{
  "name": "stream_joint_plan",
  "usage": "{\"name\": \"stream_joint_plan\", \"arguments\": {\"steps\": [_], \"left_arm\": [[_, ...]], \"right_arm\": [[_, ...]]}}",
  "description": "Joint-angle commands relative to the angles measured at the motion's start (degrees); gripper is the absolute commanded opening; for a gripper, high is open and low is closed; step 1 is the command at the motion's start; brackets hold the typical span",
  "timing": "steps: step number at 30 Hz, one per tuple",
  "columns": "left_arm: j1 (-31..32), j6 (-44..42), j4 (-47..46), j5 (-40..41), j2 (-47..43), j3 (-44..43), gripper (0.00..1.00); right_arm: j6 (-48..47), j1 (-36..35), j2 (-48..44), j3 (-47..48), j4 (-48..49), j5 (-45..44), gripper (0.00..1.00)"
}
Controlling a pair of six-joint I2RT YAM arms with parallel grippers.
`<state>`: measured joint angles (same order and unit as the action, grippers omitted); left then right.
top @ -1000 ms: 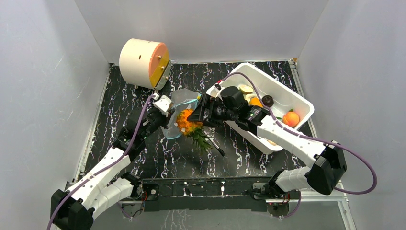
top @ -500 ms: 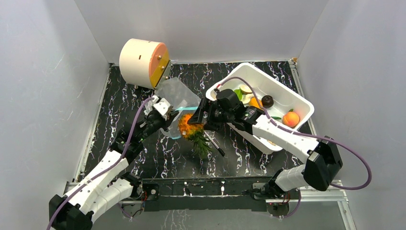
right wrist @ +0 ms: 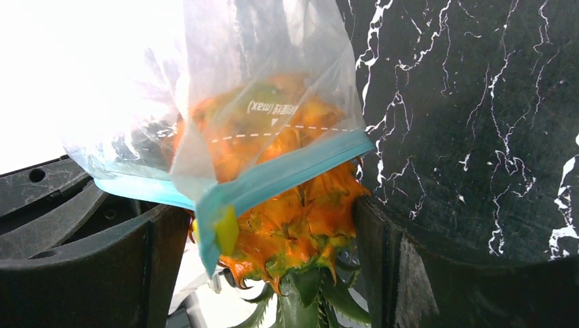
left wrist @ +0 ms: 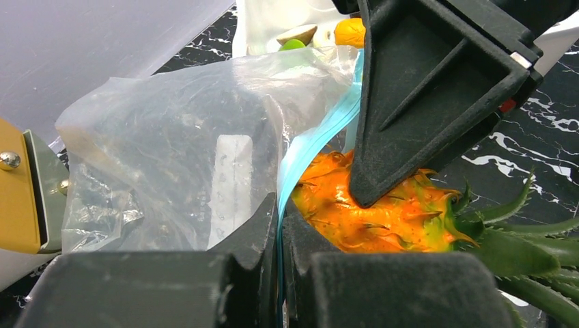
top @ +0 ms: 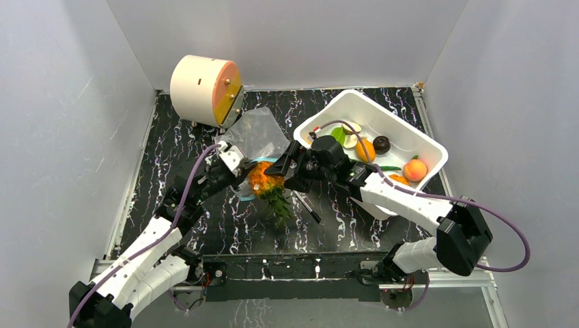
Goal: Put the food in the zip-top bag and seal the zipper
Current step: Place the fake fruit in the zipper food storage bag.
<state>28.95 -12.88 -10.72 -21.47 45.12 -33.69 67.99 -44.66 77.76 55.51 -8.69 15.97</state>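
The clear zip-top bag (top: 256,130) lies stretched toward the back, its mouth facing the orange pineapple (top: 263,179). My left gripper (top: 240,171) is shut on the blue-teal zipper (left wrist: 314,137), the strip pinched between its fingers (left wrist: 256,225). In the right wrist view the pineapple (right wrist: 287,225) sits between my right gripper's (right wrist: 273,239) fingers, its body partly under the bag (right wrist: 259,82) and zipper strip (right wrist: 287,171), its green crown pointing down. My right gripper (top: 280,167) holds the pineapple (left wrist: 369,212).
A white tub (top: 423,140) at the right holds an orange fruit (top: 364,148), a dark purple one (top: 382,143), a peach (top: 414,169) and green pieces. A cream drum with an orange face (top: 205,82) stands at the back left. A black pen (top: 308,208) lies beside the pineapple's leaves.
The bag reaches further toward the back than before. Both grippers and the pineapple have shifted slightly nearer.
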Motion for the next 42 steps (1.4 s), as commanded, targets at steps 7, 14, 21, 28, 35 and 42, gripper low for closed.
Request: {"name": "stream_joint_plan", "arguments": {"steps": [7,14,21,28,35,42], "left_arm": [[0.5,0.3,1.4,-5.9,-3.0,0.6,0.0],[0.5,-1.7,3.1,-10.8,-3.1,0.6,0.0],[0.5,-3.3,6.5,-14.7,-0.5,-1.7,0.0],[0.5,-0.6,3.3,-13.4,-2.4,-1.2,0.0],[0.4,7.2,1.4,-7.5,-2.7,-1.6,0.0],[0.4,13.0,-0.6,-4.0,-3.8,-1.8,0.0]], "right_arm": [[8.4,-0.1,-6.0,-3.0,11.0,-13.1,0.34],[9.4,-0.2,-6.1,-2.8,10.8,-16.0,0.33],[10.2,-0.2,-7.1,-4.5,20.6,-14.3,0.35],[10.5,-0.2,-6.4,-4.0,12.3,-14.4,0.56],[3.1,-0.2,-7.3,3.4,-0.1,-16.2,0.77],[-1.7,-0.2,-10.6,3.3,-2.2,-14.0,0.92]]}}
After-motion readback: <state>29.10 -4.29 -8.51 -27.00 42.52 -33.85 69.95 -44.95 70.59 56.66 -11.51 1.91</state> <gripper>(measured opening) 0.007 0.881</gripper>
